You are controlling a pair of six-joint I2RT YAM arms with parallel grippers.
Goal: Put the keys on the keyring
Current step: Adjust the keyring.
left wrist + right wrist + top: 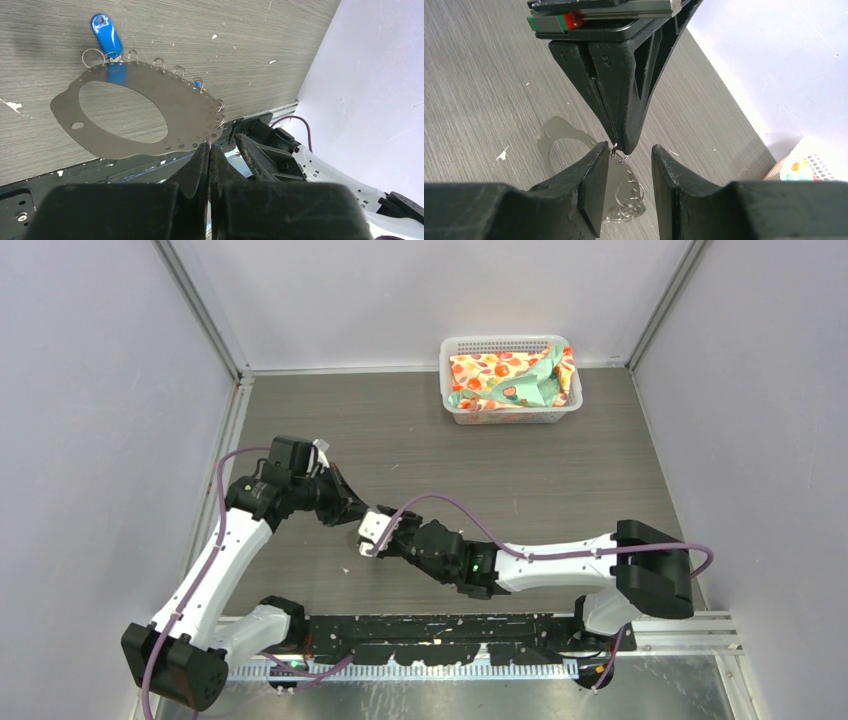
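The keyring (180,115) is a flat grey metal oval with a holed rim that carries several small wire rings. My left gripper (209,146) is shut on its near rim and holds it above the table. One blue key (106,36) hangs from a small ring at the far rim, and a speck of blue (198,84) shows further along. In the right wrist view my right gripper (628,161) stands open. The left fingertips (624,135) and the pinched ring sit between its jaws, with the keyring (619,172) hanging below. From above the two grippers meet at mid-table (365,525).
A white plastic basket (446,380) with colourful cloth stands at the back right of the table. Grey walls close in on both sides. The black base rail (440,635) runs along the near edge.
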